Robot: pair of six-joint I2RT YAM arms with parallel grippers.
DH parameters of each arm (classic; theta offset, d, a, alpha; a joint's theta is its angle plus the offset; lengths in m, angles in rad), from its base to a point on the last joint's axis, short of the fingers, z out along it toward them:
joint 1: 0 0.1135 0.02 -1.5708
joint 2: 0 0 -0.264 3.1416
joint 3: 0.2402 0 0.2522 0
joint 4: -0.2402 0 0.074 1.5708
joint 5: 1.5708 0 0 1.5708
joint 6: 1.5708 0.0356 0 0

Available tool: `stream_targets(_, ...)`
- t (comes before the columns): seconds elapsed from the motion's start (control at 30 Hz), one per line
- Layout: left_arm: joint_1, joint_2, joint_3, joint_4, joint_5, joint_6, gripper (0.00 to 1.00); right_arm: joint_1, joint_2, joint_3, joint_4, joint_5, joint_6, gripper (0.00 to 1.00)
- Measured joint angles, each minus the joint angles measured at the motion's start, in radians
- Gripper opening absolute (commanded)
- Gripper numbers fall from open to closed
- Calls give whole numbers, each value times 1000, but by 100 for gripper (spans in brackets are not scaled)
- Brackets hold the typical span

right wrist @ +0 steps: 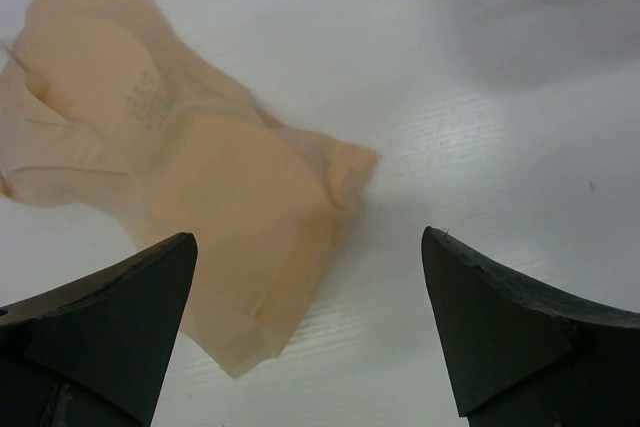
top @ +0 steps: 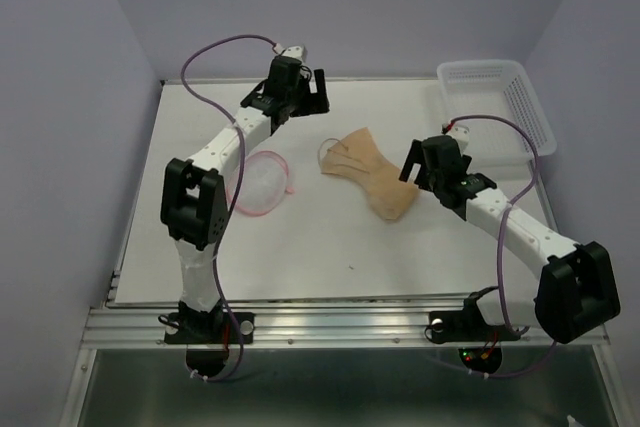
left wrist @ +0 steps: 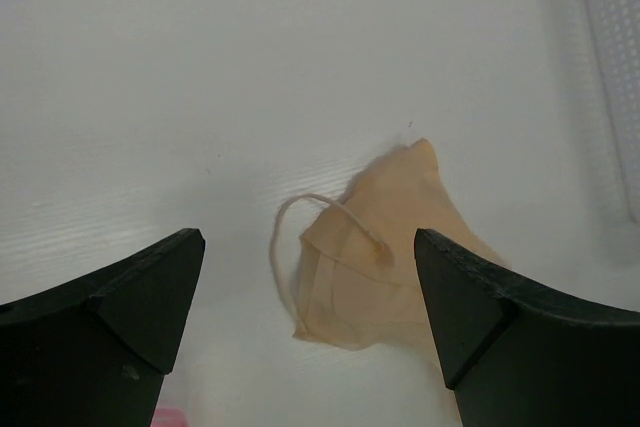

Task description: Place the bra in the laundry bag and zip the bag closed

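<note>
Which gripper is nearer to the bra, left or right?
Right. The right gripper is just beside the right edge of the bra; the left gripper is clearly apart, beyond its far end.

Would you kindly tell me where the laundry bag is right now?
In the top view, the laundry bag lies on the table's left half, partly hidden by the left arm, left of the bra.

On my feed the soft peach-beige padded bra (top: pixel 372 175) lies crumpled flat on the white table (top: pixel 300 257), with a thin strap looping out. The round white mesh laundry bag with a pink zipper rim (top: pixel 262 183) sits off to its left, not touching it.
</note>
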Motion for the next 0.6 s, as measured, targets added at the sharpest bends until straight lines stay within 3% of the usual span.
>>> stream_targets(0.3, -51, 280, 185, -58, 111, 48, 99, -71, 30, -137, -111, -106, 222, 100)
stream_targets(0.43, -65, 341, 216, -61, 144, 50, 98, -72, 79, -147, -78, -165, 246, 100)
stream_targets(0.6, -82, 381, 216, -71, 141, 52, 90, -102, 124, -168, -5, -255, 260, 96)
